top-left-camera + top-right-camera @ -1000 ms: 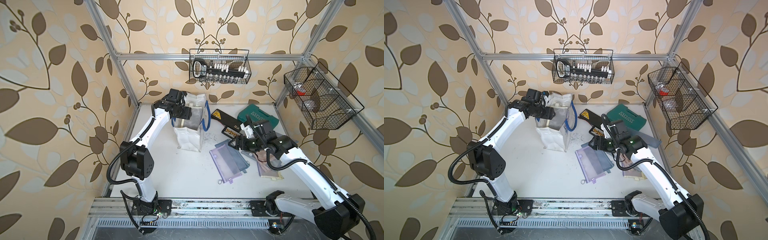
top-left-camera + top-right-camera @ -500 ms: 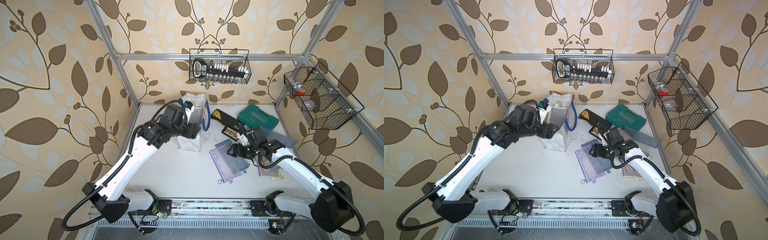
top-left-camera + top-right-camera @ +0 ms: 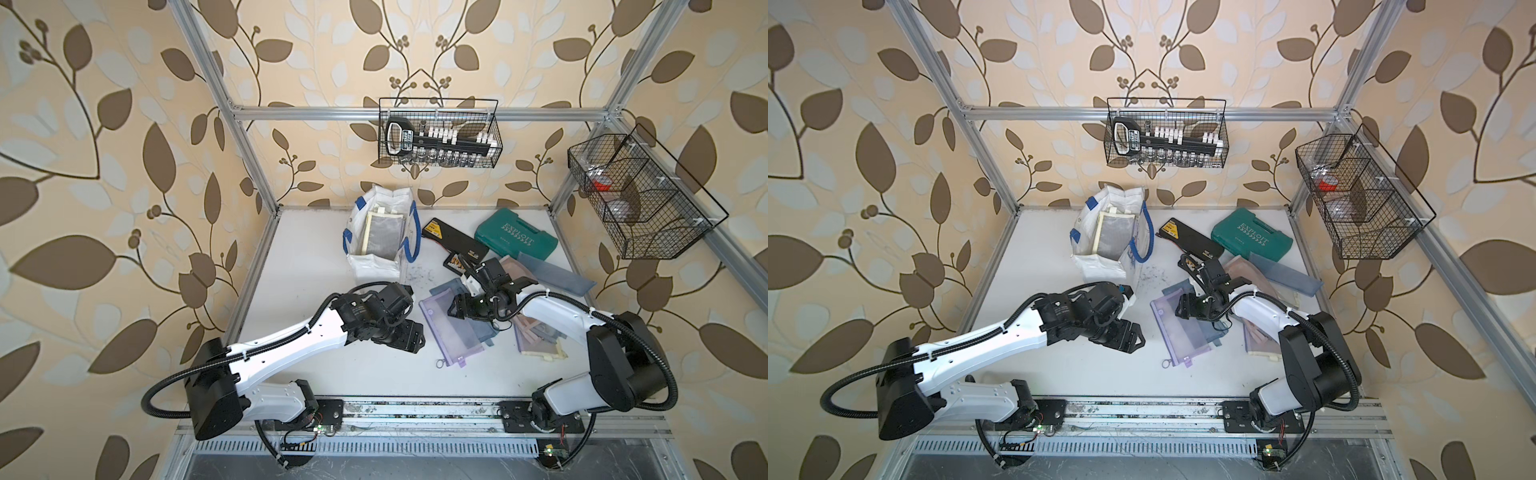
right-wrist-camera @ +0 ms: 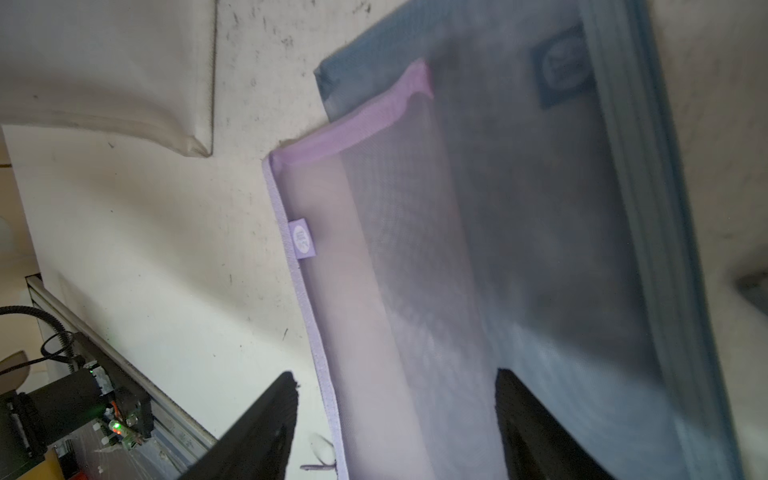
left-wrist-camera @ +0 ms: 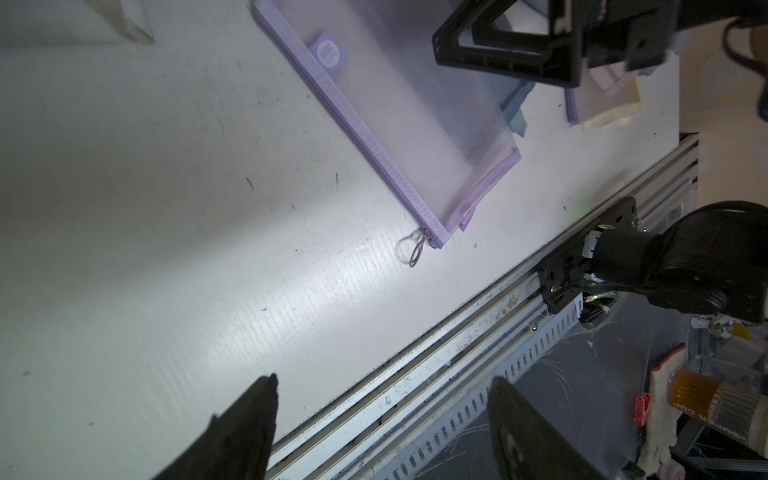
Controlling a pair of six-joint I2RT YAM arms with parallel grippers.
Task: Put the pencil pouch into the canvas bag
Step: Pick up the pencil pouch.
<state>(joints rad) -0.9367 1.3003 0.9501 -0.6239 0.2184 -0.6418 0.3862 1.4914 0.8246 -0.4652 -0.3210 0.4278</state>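
One lilac see-through mesh pencil pouch is lying flat on the white desk, and we are treating it as the one to bag. Its far end is overlapping a blue-grey mesh pouch. Its long axis is running on a slant from the bag's side down toward the front rail. The zip edge is facing the left arm, and the zip-pull ring is resting at the near end.

The right claw is hanging directly over the pouch's far half, released and holding nothing. In its wrist view we are seeing one finger over bare desk outside the zip edge and the other over the mesh, so the jaws are straddling that edge across the short way.

The left claw is moving quickly beside the zip edge, likewise spread wide and empty.

We are judging the right arm the nearer one, needing only to drop and pinch.

The white fabric canvas bag with blue strap handles is standing upright further back, mouth open, with a cream-edged mesh pouch inside.
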